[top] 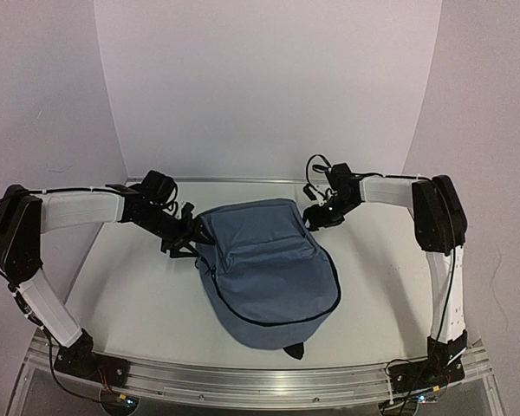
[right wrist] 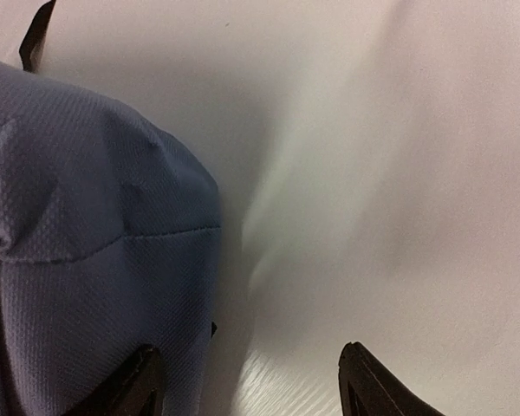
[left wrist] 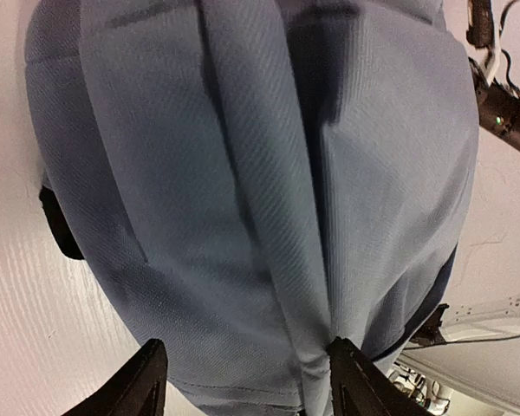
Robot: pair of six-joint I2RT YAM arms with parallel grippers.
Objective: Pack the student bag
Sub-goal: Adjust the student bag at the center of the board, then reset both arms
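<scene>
White table, pale backdrop. The student bag slumps at centre (soft and floppy, I'd guess); better pinched at a seam. Left gripper at ten o'clock and right gripper at one both gape, empty.

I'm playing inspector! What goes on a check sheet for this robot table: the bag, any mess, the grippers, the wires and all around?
Surface: white tabletop, slightly glossy.
Job's things: large slate-blue fabric backpack lying flat mid-table, with a black strap end poking out at its near end.
Clutter: nothing seen.
Grippers: left gripper open at the bag's far-left edge; right gripper open at the far-right corner, mostly over bare table.
Cables: black cables loop at the right wrist and run along both arms.
Surroundings: white backdrop panels; metal rail along the near edge.
</scene>
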